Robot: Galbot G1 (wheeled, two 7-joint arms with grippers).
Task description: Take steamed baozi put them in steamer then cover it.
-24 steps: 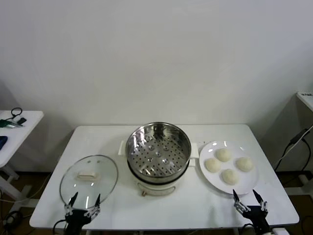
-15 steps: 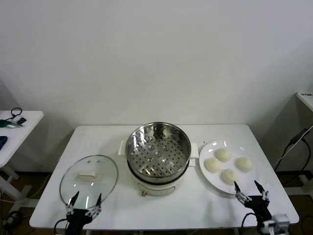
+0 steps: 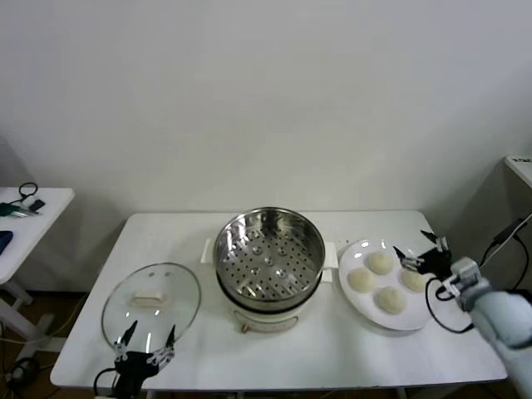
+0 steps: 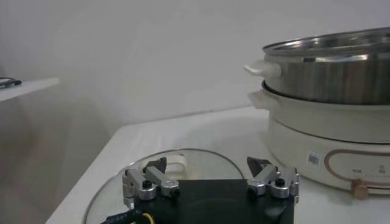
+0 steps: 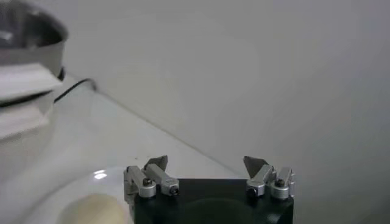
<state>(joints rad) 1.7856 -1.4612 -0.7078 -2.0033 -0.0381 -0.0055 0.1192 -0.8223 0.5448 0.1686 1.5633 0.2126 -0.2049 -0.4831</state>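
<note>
Several cream-white baozi [image 3: 380, 263] lie on a white plate [image 3: 366, 317] at the table's right. The shiny steamer [image 3: 268, 253] sits mid-table on its white pot base, with nothing in the basket. To its left the glass cover [image 3: 151, 301] lies flat on the table. My right gripper [image 3: 416, 248] hangs open over the plate's right side, above the rightmost baozi and holding nothing. In its wrist view [image 5: 207, 163], one baozi [image 5: 91, 210] shows below. My left gripper [image 3: 148, 334] waits open at the cover's near rim [image 4: 210, 165], with the cover [image 4: 189, 159] just ahead.
A small side table [image 3: 25, 218] with cables stands off to the left, and another surface [image 3: 519, 165] is at the far right. A black cable [image 3: 507, 237] hangs beside my right arm. The pot base [image 4: 329, 146] has handles sticking out on both sides.
My right gripper has risen from the table's front edge and moved back over the right side of the plate. The left gripper has stayed in place.
</note>
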